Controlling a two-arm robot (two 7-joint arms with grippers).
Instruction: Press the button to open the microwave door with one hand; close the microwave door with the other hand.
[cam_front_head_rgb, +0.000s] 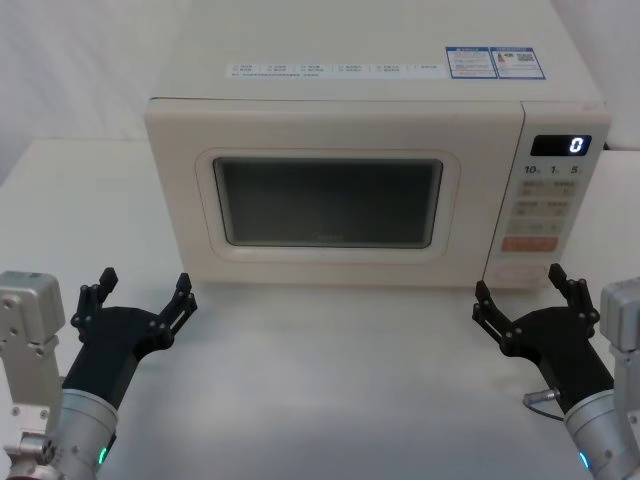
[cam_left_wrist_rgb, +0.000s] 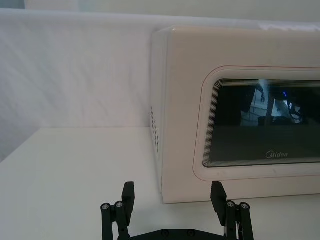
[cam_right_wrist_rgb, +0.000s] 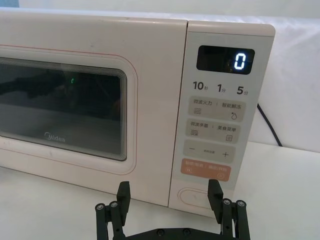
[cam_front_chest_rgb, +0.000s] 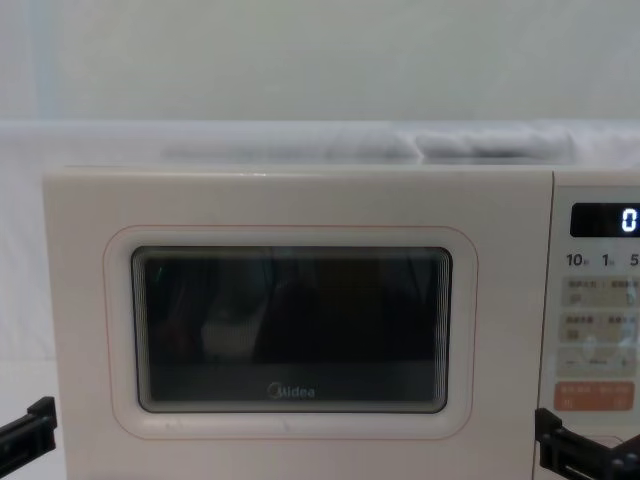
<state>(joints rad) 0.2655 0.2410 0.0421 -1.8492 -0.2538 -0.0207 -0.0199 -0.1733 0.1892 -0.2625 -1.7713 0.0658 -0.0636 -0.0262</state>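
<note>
The cream-white microwave (cam_front_head_rgb: 350, 120) stands at the back of the white table. Its door (cam_front_head_rgb: 180, 200), with a dark window and a "Midea" logo (cam_front_chest_rgb: 294, 392), is shut flush. The wide cream pill-shaped button (cam_right_wrist_rgb: 197, 196) sits at the bottom of the control panel, under the orange button (cam_right_wrist_rgb: 206, 170). My left gripper (cam_front_head_rgb: 145, 290) hovers open in front of the door's left lower corner, holding nothing. Also open and holding nothing, my right gripper (cam_front_head_rgb: 518, 285) hangs just before the control panel, a short way from the button. From the wrists, the left gripper (cam_left_wrist_rgb: 173, 192) faces the microwave's left front edge and the right gripper (cam_right_wrist_rgb: 169, 189) faces the panel's foot.
The display (cam_right_wrist_rgb: 225, 60) reads 0. A black power cord (cam_right_wrist_rgb: 267, 125) runs down behind the microwave's right side. A white table (cam_front_head_rgb: 330, 380) spreads in front between the two arms. A white backdrop (cam_left_wrist_rgb: 75, 75) closes off the rear.
</note>
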